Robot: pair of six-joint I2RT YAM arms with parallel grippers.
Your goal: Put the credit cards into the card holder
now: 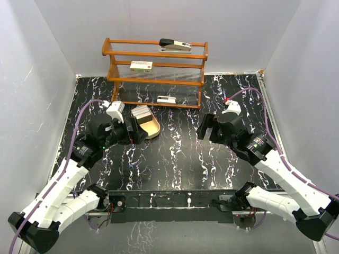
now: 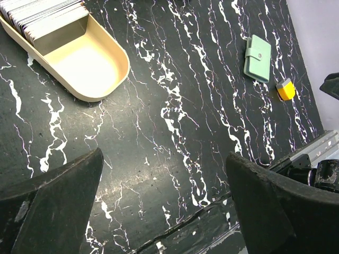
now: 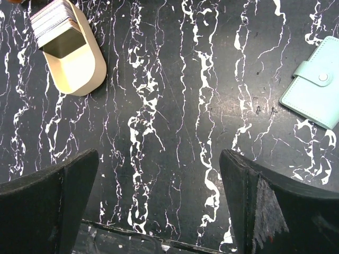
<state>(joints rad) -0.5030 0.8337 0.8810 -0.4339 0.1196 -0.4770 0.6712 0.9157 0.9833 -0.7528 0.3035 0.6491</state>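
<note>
Card holder (image 2: 257,58) only in wrist views

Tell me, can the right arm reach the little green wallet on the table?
Probably yes. The small sage-green snap wallet lies closed on the black marbled table, nothing between it and the open right gripper. A little yellow block sits close beside it.

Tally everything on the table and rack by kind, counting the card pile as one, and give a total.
Card stack: 1 (single cards too tightly packed to count)
Tan tray: 1
Green card holder: 1
Small yellow-and-grey block: 1
Wooden rack: 1
Staplers: 2
White box: 1
Total: 8
</note>
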